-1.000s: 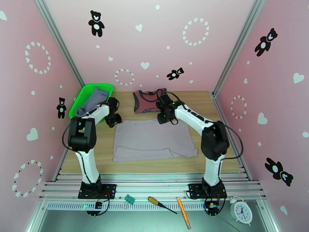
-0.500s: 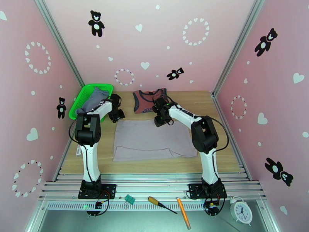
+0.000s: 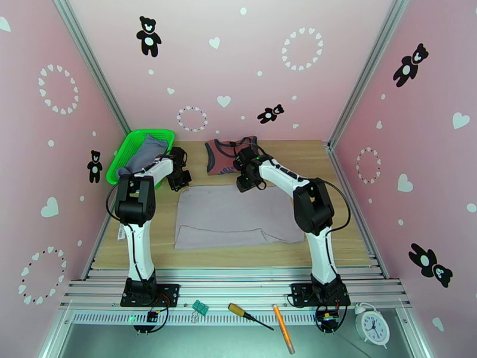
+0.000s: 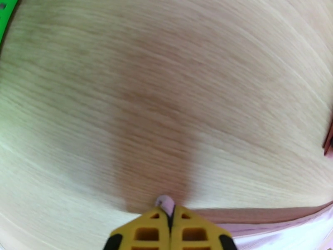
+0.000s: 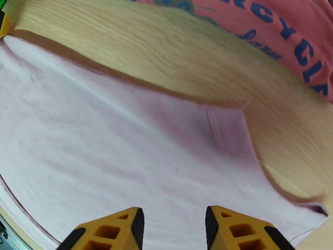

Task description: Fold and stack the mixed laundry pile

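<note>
One shirt (image 4: 283,230) corner peeks from the clamped left gripper (image 4: 169,211).

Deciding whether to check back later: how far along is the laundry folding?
Early. Done: the red top lies folded, and the lilac shirt lies spread flat on the table. In hand: the left gripper is shut on its far-left corner, the right gripper hangs open over its far edge. Left: the blue-grey piece sits in the green basket, and nothing is stacked.

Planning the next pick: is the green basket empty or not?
Not empty: a blue-grey garment lies bunched inside the green basket.
</note>
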Robot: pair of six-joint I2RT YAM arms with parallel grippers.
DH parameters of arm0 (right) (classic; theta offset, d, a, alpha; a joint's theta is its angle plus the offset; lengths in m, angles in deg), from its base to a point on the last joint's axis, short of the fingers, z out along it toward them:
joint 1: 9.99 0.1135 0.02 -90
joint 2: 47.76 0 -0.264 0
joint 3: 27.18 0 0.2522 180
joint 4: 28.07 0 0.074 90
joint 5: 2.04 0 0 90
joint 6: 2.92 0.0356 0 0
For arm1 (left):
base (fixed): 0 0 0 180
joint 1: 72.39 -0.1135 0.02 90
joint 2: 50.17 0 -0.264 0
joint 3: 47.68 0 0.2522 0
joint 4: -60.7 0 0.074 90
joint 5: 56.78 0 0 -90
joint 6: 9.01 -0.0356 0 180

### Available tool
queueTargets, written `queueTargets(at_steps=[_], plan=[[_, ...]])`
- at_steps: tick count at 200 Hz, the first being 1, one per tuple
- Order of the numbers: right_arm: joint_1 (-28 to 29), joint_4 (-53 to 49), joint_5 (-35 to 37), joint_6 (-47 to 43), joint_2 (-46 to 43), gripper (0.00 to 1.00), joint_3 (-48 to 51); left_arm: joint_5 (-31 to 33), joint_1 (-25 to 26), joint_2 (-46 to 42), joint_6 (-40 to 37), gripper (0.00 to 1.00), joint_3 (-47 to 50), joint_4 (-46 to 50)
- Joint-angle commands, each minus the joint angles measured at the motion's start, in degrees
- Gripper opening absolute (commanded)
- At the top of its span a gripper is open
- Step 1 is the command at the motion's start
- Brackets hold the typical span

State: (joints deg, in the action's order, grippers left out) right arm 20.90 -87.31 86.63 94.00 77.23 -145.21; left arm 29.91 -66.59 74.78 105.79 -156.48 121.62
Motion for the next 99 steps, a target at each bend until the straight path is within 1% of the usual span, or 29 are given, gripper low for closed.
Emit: queueTargets(at_steps=[1,44,99], plan=[[-1.4,-1.6,0.3,-3.7,4.1,0.49,-3.5,-1.8,0.1,2.2,-1.2,0.0,-1.0,1.0],[-3.5,-0.5,0.6,-4.9,9.9,0.49,-9.5,-2.6,0.1,2.1,-1.7,0.0,-1.2,0.9],[-3.7,2.2,2.0,-5.3,12.7,0.47,-10.6,-2.9,0.1,1.7,-2.1,0.0,-0.5,0.6]])
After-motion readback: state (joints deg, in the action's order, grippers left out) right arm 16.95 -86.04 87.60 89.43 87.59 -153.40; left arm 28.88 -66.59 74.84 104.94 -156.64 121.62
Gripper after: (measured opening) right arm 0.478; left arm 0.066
